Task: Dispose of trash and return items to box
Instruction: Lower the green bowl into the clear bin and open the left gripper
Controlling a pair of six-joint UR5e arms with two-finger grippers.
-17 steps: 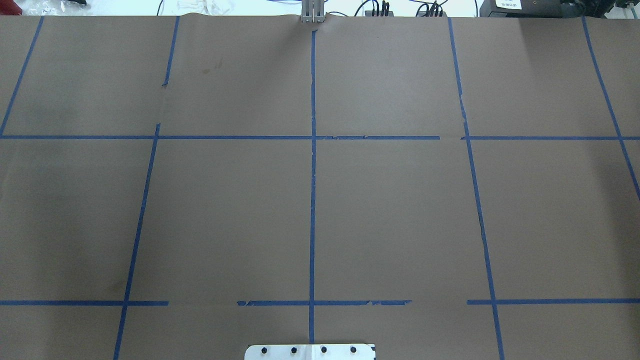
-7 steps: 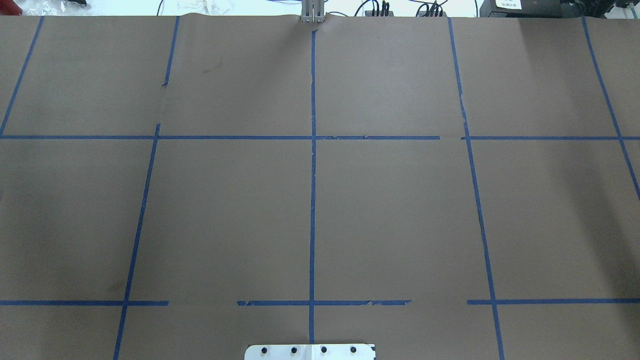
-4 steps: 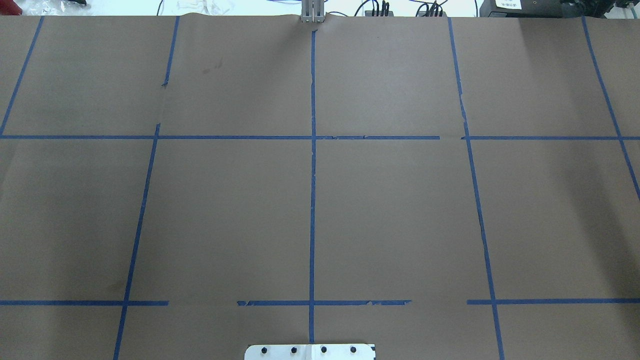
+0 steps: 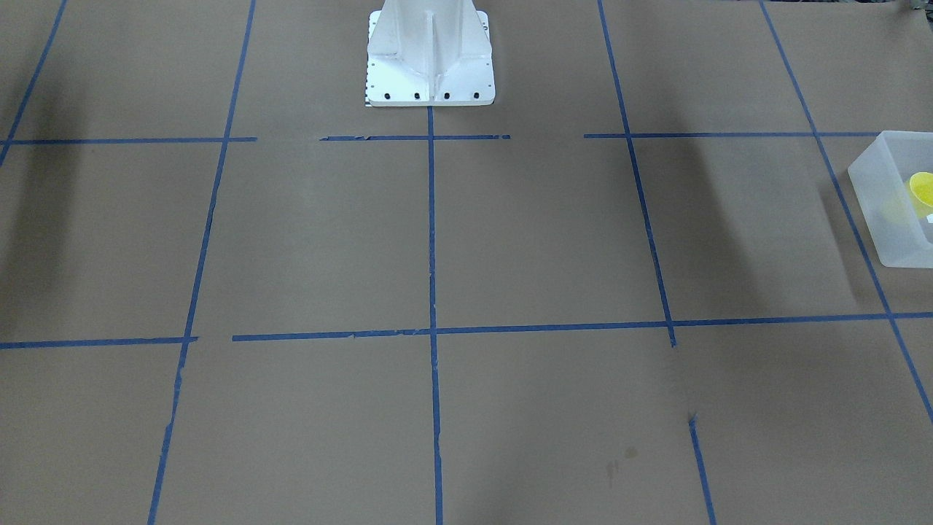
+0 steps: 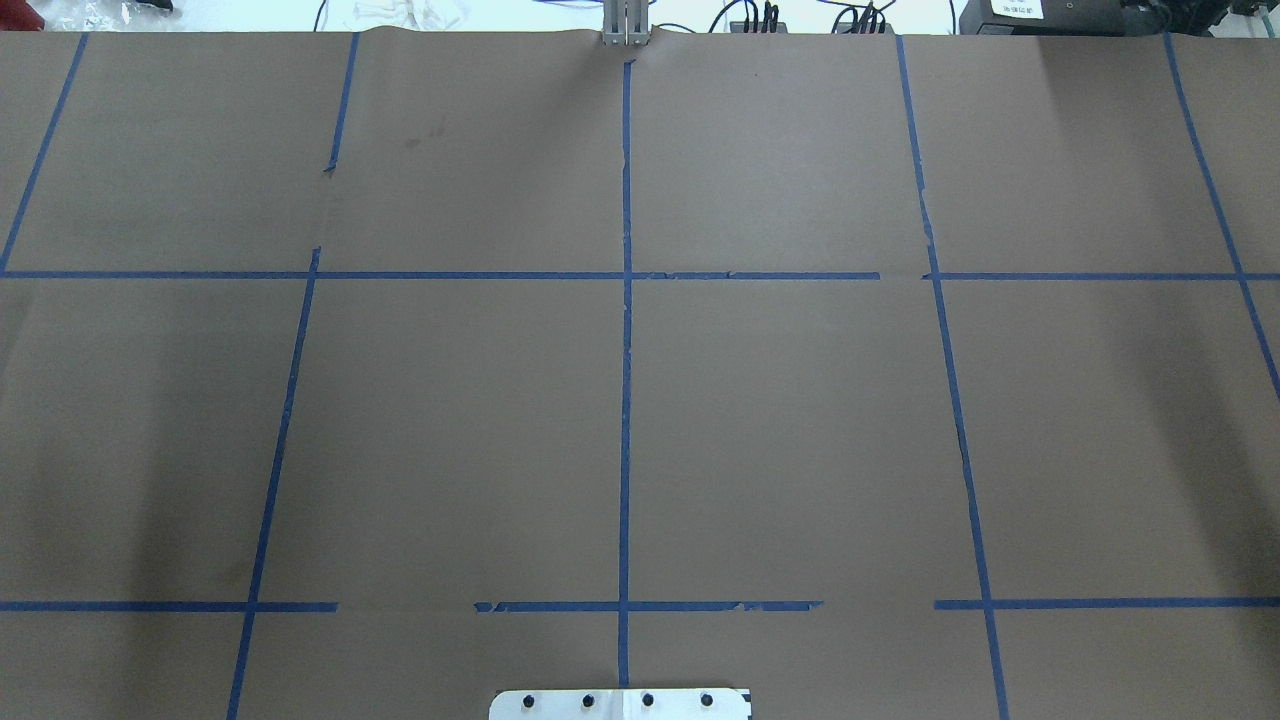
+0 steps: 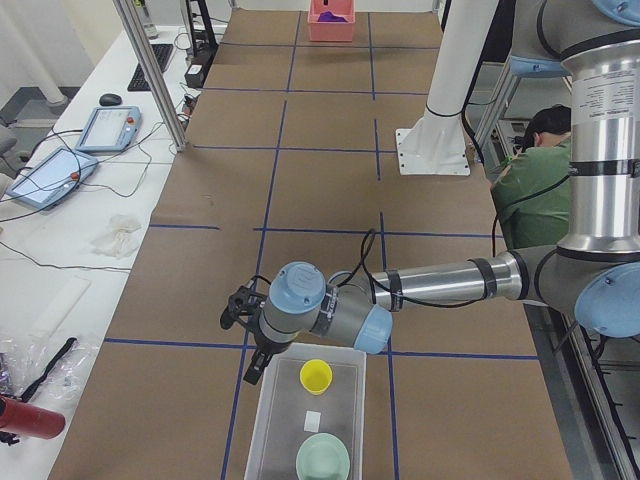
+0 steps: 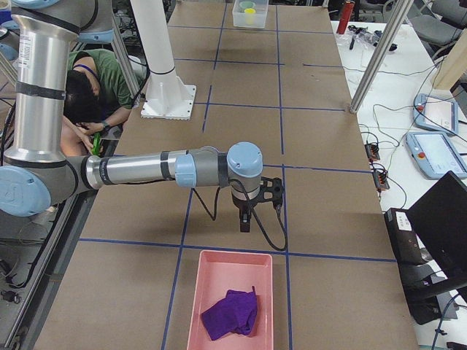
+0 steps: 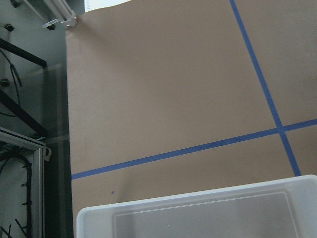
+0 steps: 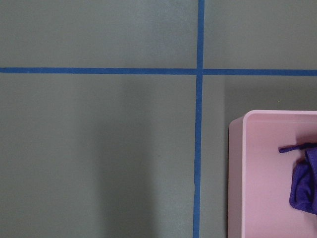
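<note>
Left claw (image 6: 253,368) is hovering at the rim of the box (image 6: 268,420); right claw (image 7: 245,221) is hanging above the table (image 7: 321,138), near the pink tray (image 7: 233,273). You are seeing both claws from side views only, so I cannot tell whether they are apart or together. Yellow cup (image 6: 316,376) and green bowl (image 6: 323,459) are sitting upright inside the box, apart from each other. Purple cloth (image 7: 230,315) is lying in the tray.
</note>
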